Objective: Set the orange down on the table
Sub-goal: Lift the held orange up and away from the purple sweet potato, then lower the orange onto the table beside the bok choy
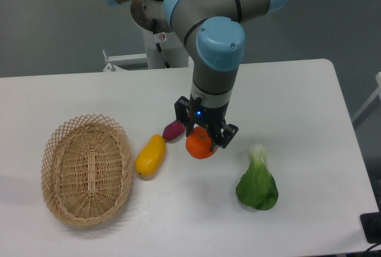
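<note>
Orange is what your pincer has hold of: the two dark fingers are closed against its sides, one at the far left and one at the near right, and the fruit bulges out below them. So the fruit lies straight under the wrist, between the fingertips, with nothing to reach for sideways.

What your coming move turns on is the vertical relation between fruit and worktop. The orange's underside is not touching the white surface but hanging well above it. My judgement is that a long descent is still left before you let go. The fruit is round, so expect it may roll a little once freed; open slowly.

Working outward, the purple sweet potato sits lower than the orange, on its far left in this view. The yellow mango-like fruit lies further left, and the wicker basket beyond that. To the near right, apart from the pincer, rests the leafy green vegetable.
</note>
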Motion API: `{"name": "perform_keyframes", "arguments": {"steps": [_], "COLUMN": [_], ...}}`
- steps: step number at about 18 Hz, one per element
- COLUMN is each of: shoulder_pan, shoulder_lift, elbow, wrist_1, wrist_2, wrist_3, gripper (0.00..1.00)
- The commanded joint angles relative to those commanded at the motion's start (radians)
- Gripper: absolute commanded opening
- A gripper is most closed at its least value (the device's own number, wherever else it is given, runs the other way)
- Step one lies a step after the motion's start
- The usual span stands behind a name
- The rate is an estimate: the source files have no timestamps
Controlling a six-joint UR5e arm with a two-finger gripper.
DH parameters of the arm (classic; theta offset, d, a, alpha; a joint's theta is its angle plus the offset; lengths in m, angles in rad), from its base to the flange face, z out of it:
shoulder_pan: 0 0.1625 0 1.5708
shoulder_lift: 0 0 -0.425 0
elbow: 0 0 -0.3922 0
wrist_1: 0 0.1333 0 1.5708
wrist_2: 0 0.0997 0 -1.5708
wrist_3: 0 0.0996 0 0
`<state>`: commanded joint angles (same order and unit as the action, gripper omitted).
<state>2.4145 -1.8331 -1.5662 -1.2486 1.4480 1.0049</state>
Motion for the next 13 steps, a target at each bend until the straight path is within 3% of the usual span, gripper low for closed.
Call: {"name": "perform_keyframes", "arguments": {"steps": [4,8,13], "shoulder_pan": [0.034,0.054,0.052], "shoulder_lift": [0.001,-0.011,-0.043], "elbow": [-0.106,-0.179,-0.192], "wrist_1": [-0.003,0.006,0.026], "wrist_2": [0.092,0.1,0.097], "wrist_3": [-0.069,-0.092,-0.107], "gripper": [0.56,0.56,0.56]}}
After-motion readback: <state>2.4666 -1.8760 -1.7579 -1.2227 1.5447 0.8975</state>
